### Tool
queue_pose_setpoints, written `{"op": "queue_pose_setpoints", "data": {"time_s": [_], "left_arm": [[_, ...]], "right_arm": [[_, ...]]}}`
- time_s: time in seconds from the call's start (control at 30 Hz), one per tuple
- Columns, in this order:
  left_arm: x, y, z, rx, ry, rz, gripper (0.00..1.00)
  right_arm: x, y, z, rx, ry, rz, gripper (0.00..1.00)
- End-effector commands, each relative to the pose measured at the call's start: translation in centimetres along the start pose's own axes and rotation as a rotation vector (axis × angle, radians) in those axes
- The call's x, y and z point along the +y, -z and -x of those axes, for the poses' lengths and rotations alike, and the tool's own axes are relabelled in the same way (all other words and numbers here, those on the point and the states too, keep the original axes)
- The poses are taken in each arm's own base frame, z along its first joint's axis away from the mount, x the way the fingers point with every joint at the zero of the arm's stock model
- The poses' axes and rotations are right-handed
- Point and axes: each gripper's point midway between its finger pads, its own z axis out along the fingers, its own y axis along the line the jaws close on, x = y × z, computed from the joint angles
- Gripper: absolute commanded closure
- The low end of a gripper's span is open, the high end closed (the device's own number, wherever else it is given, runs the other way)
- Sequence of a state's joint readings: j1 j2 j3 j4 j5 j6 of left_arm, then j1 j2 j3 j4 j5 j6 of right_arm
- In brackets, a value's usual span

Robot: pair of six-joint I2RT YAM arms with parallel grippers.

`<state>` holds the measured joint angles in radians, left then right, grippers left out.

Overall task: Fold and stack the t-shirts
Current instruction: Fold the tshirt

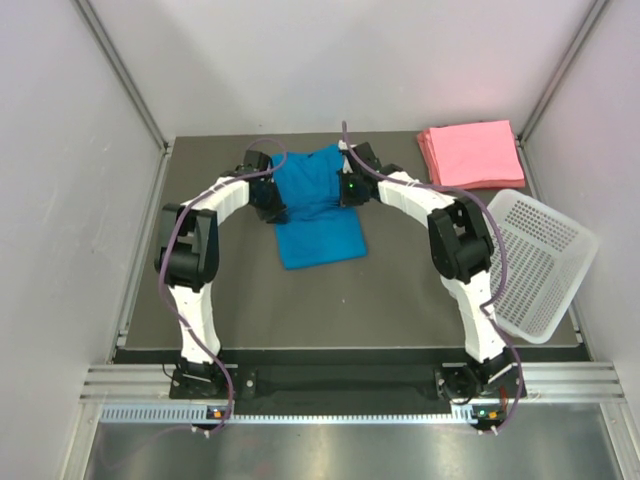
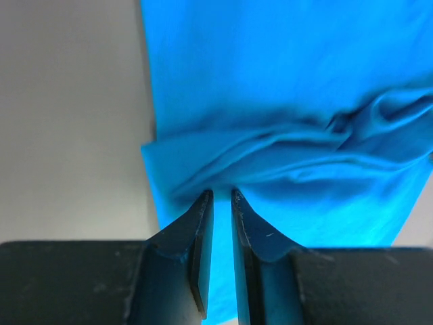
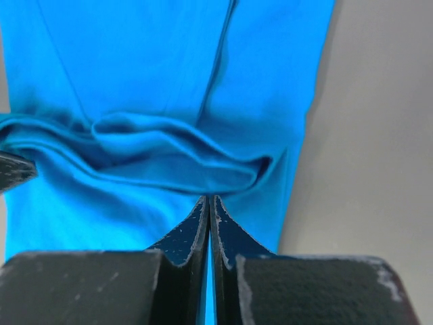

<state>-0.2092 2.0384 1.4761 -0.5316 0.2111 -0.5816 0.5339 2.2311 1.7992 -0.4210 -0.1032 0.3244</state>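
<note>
- The blue t-shirt point(image 1: 318, 205) lies in the middle of the dark desk point(image 1: 400, 290), towards the far side. Its near part is a flat folded rectangle and its far part is rumpled between the two arms.
- The left pincer point(image 2: 221, 202) is at the shirt's left edge. Its fingers stand almost together, with a narrow strip of blue cloth between them, and a raised fold of the shirt runs to the tips, but the cloth lies beneath them, not gripped.
- The right pincer point(image 3: 210, 203) is at the shirt's right edge. Its fingers are pressed together (only a thin blue sliver shows between them), just above the cloth near a ridge of wrinkles.
- The ridge of bunched cloth crosses the shirt from one pincer to the other.
- The pink t-shirts point(image 1: 470, 153) sit as a flat, squared stack at the far right corner of the desk, apart from the blue one.
- A white perforated basket point(image 1: 540, 265) rests tilted at the right edge of the desk, just in front of the pink stack.
</note>
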Motion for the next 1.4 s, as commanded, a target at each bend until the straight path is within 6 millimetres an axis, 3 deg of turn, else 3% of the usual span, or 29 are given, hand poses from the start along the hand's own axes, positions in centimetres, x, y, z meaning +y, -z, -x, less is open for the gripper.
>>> {"op": "queue_pose_setpoints", "data": {"time_s": [0.0,0.2,0.33,0.5,0.6,0.87,1.03,1.13,1.17,1.27,1.33,1.37], "left_arm": [[-0.7,0.9,3.6,-0.087,-0.012,0.01,0.78],[0.7,0.6,6.3,-0.135,0.006,0.048,0.78],[1.6,0.7,7.9,-0.159,0.024,0.06,0.78],[1.2,2.8,9.6,-0.227,0.009,0.078,0.77],[0.8,3.9,9.5,-0.229,0.005,0.063,0.77],[1.6,6.0,6.3,-0.193,0.014,0.069,0.75],[0.5,6.3,3.1,-0.111,0.01,-0.036,0.74],[2.4,6.0,0.5,-0.077,0.015,0.006,0.73],[2.9,6.3,0.3,-0.086,0.005,0.025,0.73],[4.8,6.6,-0.8,-0.094,0.014,0.099,0.72],[5.3,6.5,-2.0,-0.083,0.025,0.094,0.68],[4.4,7.1,-2.3,-0.085,0.022,0.047,0.67]], "right_arm": [[0.4,-0.2,3.0,-0.076,-0.02,0.005,1.0],[0.3,1.1,4.8,-0.131,-0.024,0.003,0.99],[0.6,1.6,4.6,-0.14,-0.022,0.015,0.98],[0.6,1.7,3.4,-0.117,-0.037,0.035,0.97],[1.0,1.8,3.2,-0.119,-0.044,0.053,0.97],[0.8,1.6,2.4,-0.113,-0.053,0.057,0.98],[0.7,0.1,3.2,-0.126,-0.049,0.052,0.98],[0.5,-1.1,4.4,-0.139,-0.05,0.036,0.98],[0.7,-1.1,5.7,-0.163,-0.047,0.04,0.98],[-0.4,-2.0,5.8,-0.154,-0.053,0.0,0.99],[-1.7,-1.7,6.2,-0.172,-0.06,-0.052,0.97],[-2.0,-1.4,6.3,-0.173,-0.066,-0.059,0.95]]}}
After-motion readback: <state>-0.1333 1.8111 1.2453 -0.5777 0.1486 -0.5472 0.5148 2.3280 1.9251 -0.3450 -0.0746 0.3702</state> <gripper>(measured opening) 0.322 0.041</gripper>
